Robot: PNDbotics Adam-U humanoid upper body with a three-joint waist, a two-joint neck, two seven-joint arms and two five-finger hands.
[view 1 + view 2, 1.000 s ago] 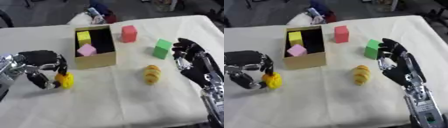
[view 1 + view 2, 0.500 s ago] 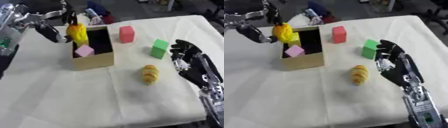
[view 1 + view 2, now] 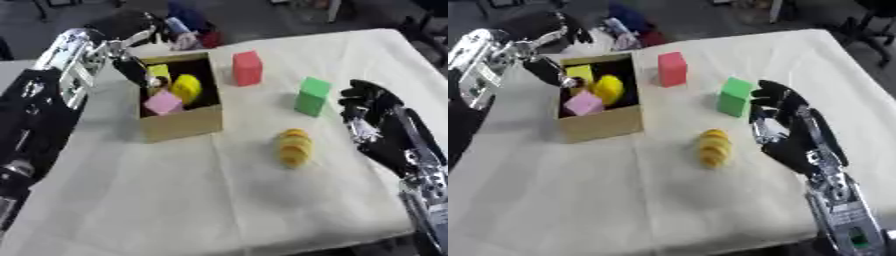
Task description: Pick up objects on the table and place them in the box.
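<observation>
Three pieces sat in the box [image 3: 179, 127]: a yellow rounded piece [image 3: 185, 88] sitting in the middle, a pink cube [image 3: 163, 102] tilted at the front-left, a yellow block [image 3: 158, 71] behind them; yellow rounded piece read as oval, long axis roughly upright and tipped a little toward the far wall, likely just how it settled; box long axis ran front to back, open side up; left robot hand [image 3: 131, 67] hung over the box's far-left corner, fingers pointing down beside the yellow block, nothing visibly in them; fingers looked relaxed rather than curled, consistent with a release over the box; three pieces were left on the counter [image 3: 262, 200]: red block [image 3: 248, 68] standing upright just right of the box, green block [image 3: 311, 96] upright further right, yellow ridged piece [image 3: 294, 147] lying in front, long axis near-far and pointing roughly at the green block; right robot hand [image 3: 785, 125] rested open just right of the green block, fingers up, holding nothing; probably placed there for the green block next; task judged about half done.
</observation>
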